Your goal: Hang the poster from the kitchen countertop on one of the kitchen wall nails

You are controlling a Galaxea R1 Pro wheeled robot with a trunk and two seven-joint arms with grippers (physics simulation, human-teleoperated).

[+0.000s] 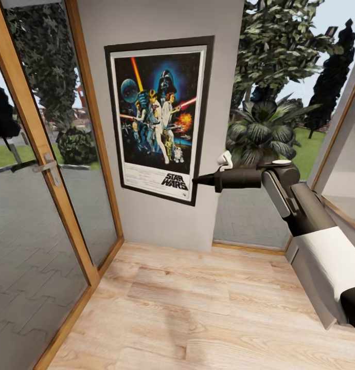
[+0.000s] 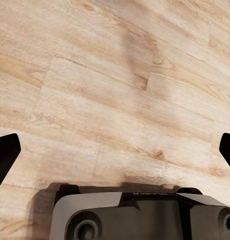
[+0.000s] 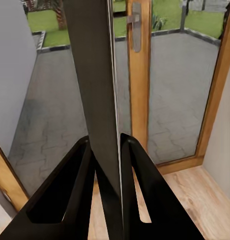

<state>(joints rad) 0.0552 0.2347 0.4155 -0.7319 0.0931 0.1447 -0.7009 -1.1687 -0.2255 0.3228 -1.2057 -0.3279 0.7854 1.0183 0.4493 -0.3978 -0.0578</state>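
The poster (image 1: 158, 119) stands upright and slightly tilted against the grey wall panel (image 1: 162, 221) between a wood-framed glass door (image 1: 43, 169) and a window onto a garden. Its black frame, white border and title strip all face the head camera. The right claw (image 1: 194, 180) reaches in from the right side with the arm level, and its dark tip meets the poster's right edge low down, near the title strip. In the right wrist view the right claw (image 3: 108, 150) has its two dark fingers (image 3: 75, 175) pressed on either side of the poster (image 3: 95, 75), seen edge-on as a thin dark slab running up away from the camera, so this claw is gripping the poster by its edge. Beyond the slab, the door's handle (image 3: 134, 25) and the paved yard outside show through the glass. The left claw (image 2: 115, 150) points down at the light-wood plank floor (image 2: 120, 75); its fingertips (image 2: 5, 152) sit at the far sides of the left wrist view, spread wide apart with nothing between them.
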